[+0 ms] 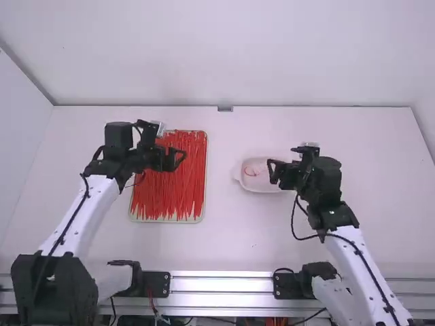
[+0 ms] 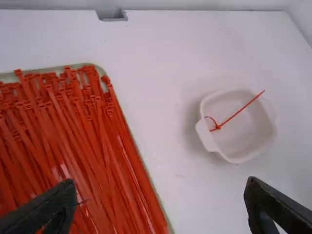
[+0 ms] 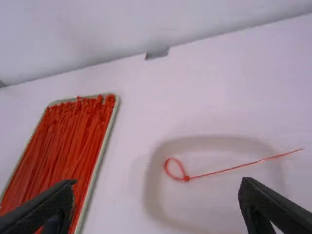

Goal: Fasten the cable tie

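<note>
Inside one bowl (image 2: 204, 132), one cable tie (image 2: 237, 111).

Smooth plastic ties (image 2: 58, 141); seemingly matt white bowl (image 2: 265, 141)

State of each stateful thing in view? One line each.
left claw: open, empty, over the tray
right claw: open, empty, above the bowl
looped cable tie: fastened, lying in the bowl
loose cable ties: unfastened, piled on the tray
bowl: upright
tray: flat on the table
</note>
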### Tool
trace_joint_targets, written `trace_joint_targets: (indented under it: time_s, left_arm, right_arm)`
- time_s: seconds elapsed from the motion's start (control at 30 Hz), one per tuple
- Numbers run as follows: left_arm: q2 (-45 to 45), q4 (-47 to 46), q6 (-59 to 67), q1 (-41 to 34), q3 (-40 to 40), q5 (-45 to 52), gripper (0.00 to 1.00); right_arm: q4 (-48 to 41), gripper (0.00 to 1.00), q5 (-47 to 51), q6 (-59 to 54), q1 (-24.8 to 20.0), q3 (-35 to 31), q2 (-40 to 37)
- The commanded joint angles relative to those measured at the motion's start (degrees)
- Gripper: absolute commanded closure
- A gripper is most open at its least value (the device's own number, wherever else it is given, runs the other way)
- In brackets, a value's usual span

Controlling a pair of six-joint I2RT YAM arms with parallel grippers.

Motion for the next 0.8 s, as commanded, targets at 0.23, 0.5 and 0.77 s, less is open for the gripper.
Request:
trace_joint_targets:
  time_s: [0.23, 0.5, 0.77]
  left_arm:
    - [-10.1, 8.3, -1.0, -0.8, -9.5, -9.8, 0.25]
    - [-20.3, 18.2, -1.0, -0.8, -19.6, -20.0, 0.42]
    - [-30.8, 18.2, -1.0, -0.8, -30.2, -30.6, 0.61]
  right_arm:
    - [1.8, 0.28, 11.7, -11.7, -7.7, -10.9, -10.7]
    - [1.8, 0.47, 14.5, -17.1, -7.7, -21.9, -21.8]
    - [1.8, 0.65, 14.5, -17.1, -7.7, -32.2, -32.1]
